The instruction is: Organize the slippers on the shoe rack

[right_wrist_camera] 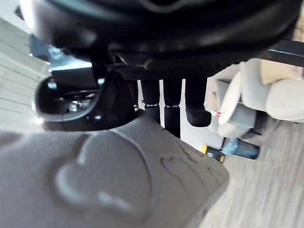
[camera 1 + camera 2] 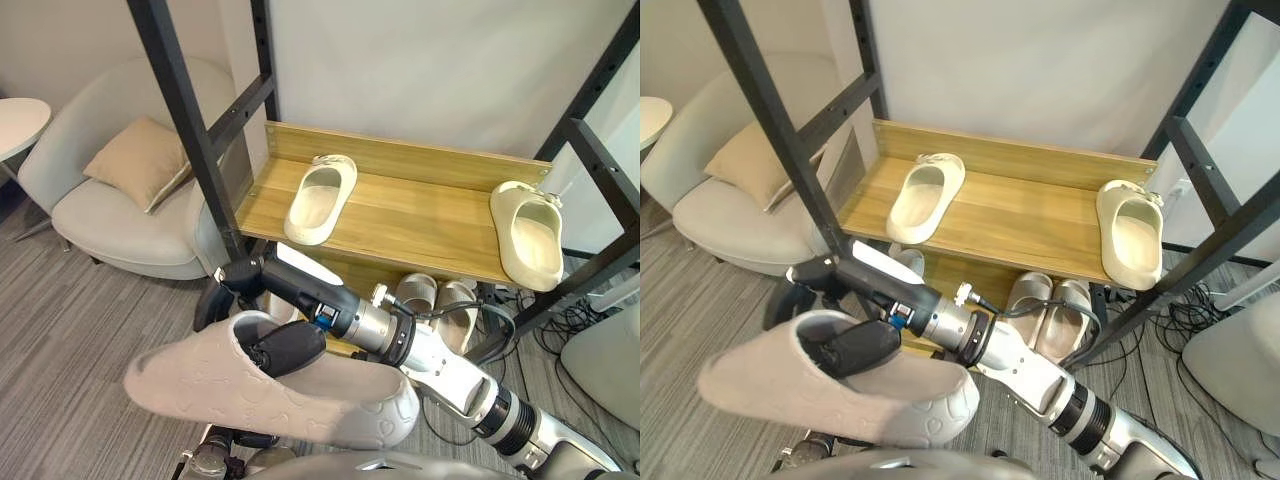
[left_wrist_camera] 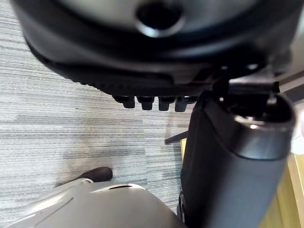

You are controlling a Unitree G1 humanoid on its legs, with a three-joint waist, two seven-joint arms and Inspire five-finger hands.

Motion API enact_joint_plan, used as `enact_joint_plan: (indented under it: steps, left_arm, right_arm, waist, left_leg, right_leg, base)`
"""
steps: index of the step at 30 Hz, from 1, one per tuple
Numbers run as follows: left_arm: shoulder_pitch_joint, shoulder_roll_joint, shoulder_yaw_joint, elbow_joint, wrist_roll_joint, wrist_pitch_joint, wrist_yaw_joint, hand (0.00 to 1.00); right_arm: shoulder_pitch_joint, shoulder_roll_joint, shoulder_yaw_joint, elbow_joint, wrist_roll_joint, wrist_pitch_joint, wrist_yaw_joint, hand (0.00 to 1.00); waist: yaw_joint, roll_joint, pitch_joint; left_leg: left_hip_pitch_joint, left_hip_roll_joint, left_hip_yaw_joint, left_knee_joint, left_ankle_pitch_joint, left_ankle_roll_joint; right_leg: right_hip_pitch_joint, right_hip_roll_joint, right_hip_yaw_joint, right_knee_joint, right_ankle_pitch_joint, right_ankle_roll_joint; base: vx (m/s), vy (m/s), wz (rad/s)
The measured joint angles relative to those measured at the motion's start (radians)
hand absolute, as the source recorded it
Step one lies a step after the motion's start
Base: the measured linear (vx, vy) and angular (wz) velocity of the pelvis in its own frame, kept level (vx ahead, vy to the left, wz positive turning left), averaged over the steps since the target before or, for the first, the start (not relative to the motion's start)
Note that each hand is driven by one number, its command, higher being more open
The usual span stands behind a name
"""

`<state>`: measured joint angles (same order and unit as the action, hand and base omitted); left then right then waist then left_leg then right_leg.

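Observation:
My right hand (image 2: 290,348) is shut on a grey slipper (image 2: 270,395) embossed with hearts, thumb inside its opening, fingers (image 1: 172,109) over the outer side. The slipper (image 1: 104,180) hangs low in front of the wooden shoe rack (image 2: 400,215), sole down, toe to the left. One cream slipper (image 2: 320,200) lies at the left of the upper shelf. Another cream slipper (image 2: 527,232) lies at its right end. My left hand (image 3: 118,47) hangs over the carpet with relaxed fingers and holds nothing.
A grey pair of slippers (image 2: 437,300) sits on the lower shelf. Black frame posts (image 2: 190,130) flank the rack. A pale armchair (image 2: 110,215) with a tan cushion (image 2: 140,160) stands to the left, beside a round white table (image 2: 18,120).

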<state>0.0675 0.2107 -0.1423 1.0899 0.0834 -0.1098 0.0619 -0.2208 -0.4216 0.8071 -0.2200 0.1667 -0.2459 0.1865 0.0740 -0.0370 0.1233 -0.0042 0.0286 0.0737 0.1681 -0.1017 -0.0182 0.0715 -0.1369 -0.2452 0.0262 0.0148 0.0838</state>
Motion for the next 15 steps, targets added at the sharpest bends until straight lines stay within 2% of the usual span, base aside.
enact_joint_plan:
  steps: [2, 3, 4, 5, 10, 15]
  left_arm:
    - [-0.047, -0.010, 0.002, -0.023, -0.019, -0.024, 0.002, 1.00]
    - [-0.060, -0.013, 0.002, -0.031, -0.025, -0.027, 0.003, 1.00]
    - [-0.090, -0.019, 0.002, -0.042, -0.038, -0.037, 0.008, 1.00]
    - [-0.113, -0.020, 0.002, -0.045, -0.049, -0.041, 0.008, 1.00]
    - [-0.176, -0.021, 0.002, -0.075, -0.094, -0.042, 0.005, 1.00]
    - [-0.217, -0.021, 0.009, -0.132, -0.131, -0.064, 0.008, 1.00]
  right_arm:
    - [0.006, -0.019, -0.007, 0.066, -0.069, 0.004, -0.024, 0.00]
    - [0.009, -0.017, -0.013, 0.079, -0.089, 0.004, -0.032, 0.00]
    - [0.016, -0.015, -0.034, 0.098, -0.137, 0.010, -0.045, 0.00]
    - [0.018, -0.014, -0.048, 0.103, -0.170, 0.016, -0.054, 0.00]
    - [0.020, -0.008, -0.121, 0.108, -0.269, 0.030, -0.110, 0.00]
    - [-0.004, -0.011, -0.287, 0.108, -0.396, 0.039, -0.228, 0.00]
  waist:
    - [0.028, 0.030, 0.087]
    - [0.030, 0.036, 0.104]
    - [0.037, 0.045, 0.134]
    - [0.038, 0.049, 0.162]
    - [0.035, 0.058, 0.232]
    - [0.031, 0.060, 0.287]
  left_leg:
    - [-0.117, 0.012, -0.044, 0.159, -0.046, 0.001]
    - [-0.149, 0.012, -0.057, 0.194, -0.055, 0.000]
    - [-0.234, 0.011, -0.072, 0.267, -0.076, -0.002]
    - [-0.272, 0.007, -0.086, 0.303, -0.084, -0.007]
    - [-0.434, -0.001, -0.111, 0.385, -0.082, -0.009]
    - [-0.602, -0.012, -0.118, 0.476, -0.082, -0.014]
  right_leg:
    - [-0.093, -0.011, -0.028, 0.159, -0.066, -0.003]
    - [-0.122, -0.016, -0.035, 0.204, -0.083, -0.003]
    - [-0.208, -0.034, -0.046, 0.307, -0.125, -0.007]
    - [-0.247, -0.046, -0.053, 0.358, -0.146, -0.009]
    - [-0.409, -0.079, -0.073, 0.481, -0.176, -0.019]
    - [-0.595, -0.125, -0.075, 0.633, -0.217, -0.036]
  base:
    - [-0.17, 0.015, 0.51]
    - [-0.27, 0.017, 0.49]
    - [-0.28, 0.006, 0.41]
    - [-0.28, -0.008, 0.38]
    - [-0.18, -0.028, 0.19]
    - [-0.08, -0.065, 0.09]
